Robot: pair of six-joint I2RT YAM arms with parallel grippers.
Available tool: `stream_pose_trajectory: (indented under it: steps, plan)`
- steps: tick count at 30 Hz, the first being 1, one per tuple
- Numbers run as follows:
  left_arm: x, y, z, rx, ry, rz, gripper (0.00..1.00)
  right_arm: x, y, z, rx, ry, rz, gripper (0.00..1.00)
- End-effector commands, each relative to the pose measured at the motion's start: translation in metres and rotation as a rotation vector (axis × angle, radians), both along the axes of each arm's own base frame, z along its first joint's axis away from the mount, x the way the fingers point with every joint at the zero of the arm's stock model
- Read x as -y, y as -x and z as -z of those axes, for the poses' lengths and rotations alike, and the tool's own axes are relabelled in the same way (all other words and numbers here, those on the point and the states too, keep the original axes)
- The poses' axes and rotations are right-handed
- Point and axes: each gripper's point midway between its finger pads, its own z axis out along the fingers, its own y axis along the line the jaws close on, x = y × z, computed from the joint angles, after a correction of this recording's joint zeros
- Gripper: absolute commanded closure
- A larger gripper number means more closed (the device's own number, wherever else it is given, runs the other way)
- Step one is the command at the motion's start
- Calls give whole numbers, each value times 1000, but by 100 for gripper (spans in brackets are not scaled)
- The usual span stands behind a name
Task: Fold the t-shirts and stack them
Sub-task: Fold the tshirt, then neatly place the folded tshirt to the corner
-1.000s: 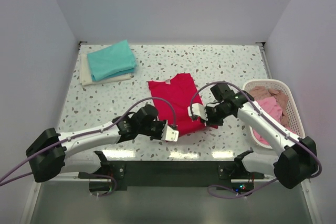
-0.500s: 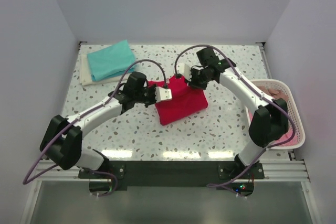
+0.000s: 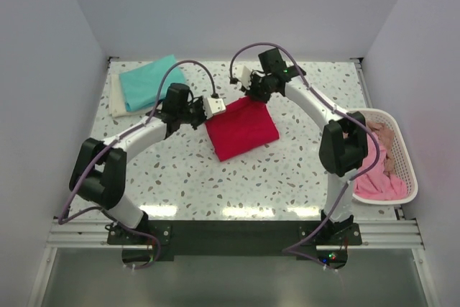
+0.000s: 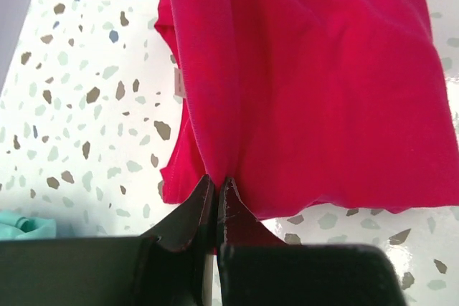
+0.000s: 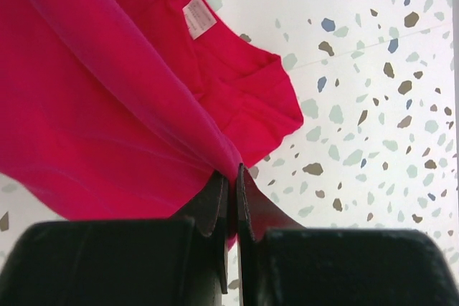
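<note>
A crimson-red t-shirt (image 3: 241, 129) lies folded over itself in the middle of the table. My left gripper (image 3: 218, 108) is shut on its far left edge, red cloth (image 4: 301, 84) pinched between the tips (image 4: 216, 180). At the far right corner my right gripper (image 3: 248, 88) is shut on the shirt (image 5: 93, 112) too, its tips (image 5: 229, 170) clamped on a fold. A small white neck label (image 5: 199, 16) shows near that grip. A teal t-shirt (image 3: 152, 81) rests folded on a cream one (image 3: 119, 104) at the back left. Pink t-shirts (image 3: 378, 170) fill the basket.
A white oval mesh laundry basket (image 3: 408, 156) stands at the right edge of the terrazzo table (image 3: 302, 170). White walls close in the back and both sides. Both arms stretch far across the table toward the back.
Both grippers have carried the shirt's near hem away from the front edge toward the back, folding the red shirt over itself. It now lies shorter and doubled.
</note>
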Motion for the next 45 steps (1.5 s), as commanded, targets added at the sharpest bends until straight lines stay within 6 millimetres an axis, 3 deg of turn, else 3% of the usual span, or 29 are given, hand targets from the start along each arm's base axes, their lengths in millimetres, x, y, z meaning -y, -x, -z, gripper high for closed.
stream_pose_trajectory:
  steps: [1, 2, 7, 8, 10, 11, 12, 13, 14, 17, 20, 21, 22, 23, 24, 25, 28, 33, 37, 45]
  plan:
    - [-1, -24, -4, 7, 44, -47, 100, -9, -37, -20, 89, -56, 61, 100]
    - [0, -33, -8, 30, 55, -58, 100, -10, -41, -8, 70, -49, 71, 100]
    - [-14, -67, 7, -2, 60, -193, 100, -14, -64, 9, 88, -55, 114, 100]
    - [-16, -73, 10, -14, 58, -223, 91, -15, -67, 11, 86, -69, 148, 97]
    - [-25, -91, 13, -55, 65, -352, 66, -12, -85, 14, 138, -81, 225, 72]
    - [-30, -98, 11, -67, 71, -408, 53, -12, -91, 14, 137, -125, 303, 40]
    - [-34, -102, 9, -104, 108, -498, 35, -9, -96, 8, 158, -151, 363, 29]
    - [-47, -111, 3, -101, 100, -606, 25, -2, -111, -3, 231, -179, 457, 19]
    - [-53, -115, -1, -111, 115, -670, 16, 1, -113, -7, 230, -226, 532, 10]
    - [-57, -108, -17, -199, 182, -773, 9, 12, -113, -26, 201, -339, 647, 8]
    - [-46, -81, -18, -336, 286, -792, 9, 9, -85, -32, 39, -445, 606, 11]
    - [-43, -73, -16, -395, 332, -827, 9, 7, -67, -20, -61, -441, 575, 12]
    - [-42, -58, -6, -475, 366, -854, 9, 0, -42, -17, -194, -470, 500, 20]
    - [-40, -51, -1, -508, 385, -859, 10, -12, -31, -24, -244, -521, 399, 29]
    - [-38, -45, 4, -541, 408, -871, 10, -15, -10, -15, -344, -520, 350, 43]
    - [-35, -35, 14, -579, 426, -872, 11, -18, 0, -12, -395, -532, 323, 74]
    - [-33, -27, 28, -642, 475, -917, 12, -25, 27, 10, -573, -538, 308, 97]
    - [-34, -33, 47, -687, 482, -990, 12, -8, 46, 64, -689, -426, 436, 100]
    - [-28, -42, 69, -744, 461, -1011, 13, 12, 49, 93, -650, -339, 542, 100]
    - [-26, -59, 107, -818, 390, -1105, 17, 35, 58, 146, -664, -206, 650, 100]
